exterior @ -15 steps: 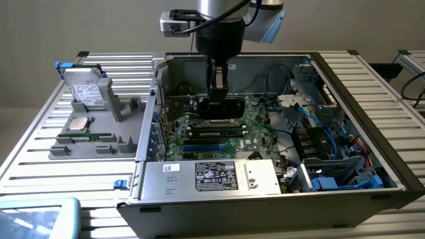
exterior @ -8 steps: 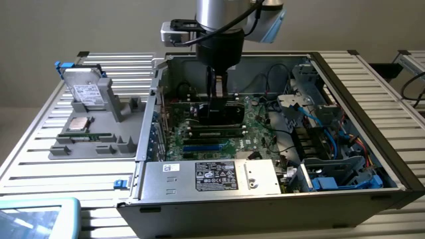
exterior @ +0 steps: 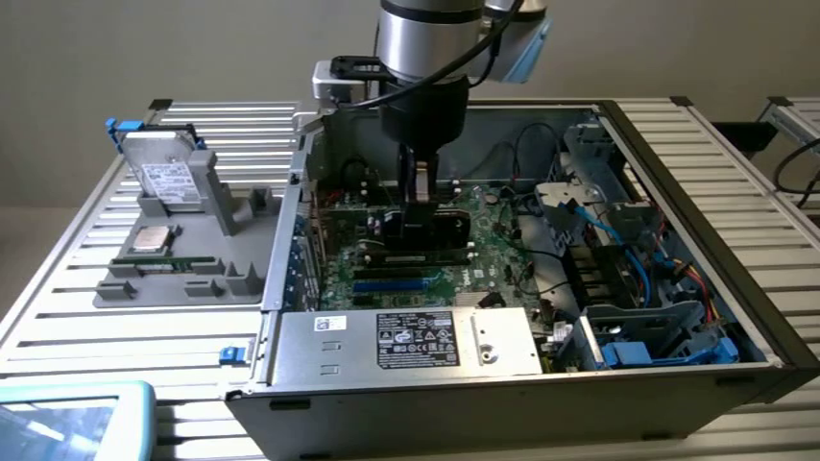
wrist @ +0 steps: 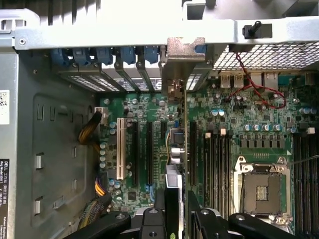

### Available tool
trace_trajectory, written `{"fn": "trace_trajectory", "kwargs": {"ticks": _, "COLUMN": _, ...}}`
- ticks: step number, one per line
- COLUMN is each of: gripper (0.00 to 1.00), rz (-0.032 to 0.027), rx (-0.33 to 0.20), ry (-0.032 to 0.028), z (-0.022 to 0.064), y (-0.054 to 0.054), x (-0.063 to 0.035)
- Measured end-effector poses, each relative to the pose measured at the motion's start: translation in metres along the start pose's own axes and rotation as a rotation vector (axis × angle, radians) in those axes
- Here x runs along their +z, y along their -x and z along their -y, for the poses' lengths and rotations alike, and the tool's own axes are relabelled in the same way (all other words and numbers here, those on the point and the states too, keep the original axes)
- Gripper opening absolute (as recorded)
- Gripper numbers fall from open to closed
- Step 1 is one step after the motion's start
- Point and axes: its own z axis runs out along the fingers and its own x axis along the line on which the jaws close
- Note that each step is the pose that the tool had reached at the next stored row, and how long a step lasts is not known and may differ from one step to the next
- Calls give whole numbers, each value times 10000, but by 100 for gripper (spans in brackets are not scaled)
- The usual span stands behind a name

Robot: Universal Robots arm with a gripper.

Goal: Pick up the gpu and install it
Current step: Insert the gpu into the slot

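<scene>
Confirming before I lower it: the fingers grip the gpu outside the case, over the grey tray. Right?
Not quite. The fingers do grip the gpu, but it hangs inside the open case, over the motherboard, not outside over the grey tray. The exterior view shows this.

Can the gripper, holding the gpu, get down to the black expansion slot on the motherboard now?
Probably yes. The gripper holds the gpu edge-down over the black slot, and no cable lies between them. The yellow cables lie off to the side.
</scene>
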Motion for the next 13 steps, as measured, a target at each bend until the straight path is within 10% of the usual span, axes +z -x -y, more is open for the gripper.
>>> {"fn": "trace_trajectory", "kwargs": {"ticks": 7, "gripper": 27, "rz": 23, "rx": 0, "ry": 1, "z": -7, "y": -34, "x": 128}}
{"fn": "trace_trajectory", "kwargs": {"ticks": 13, "gripper": 27, "rz": 189, "rx": -4, "ry": 1, "z": -20, "y": -65, "x": 209}}
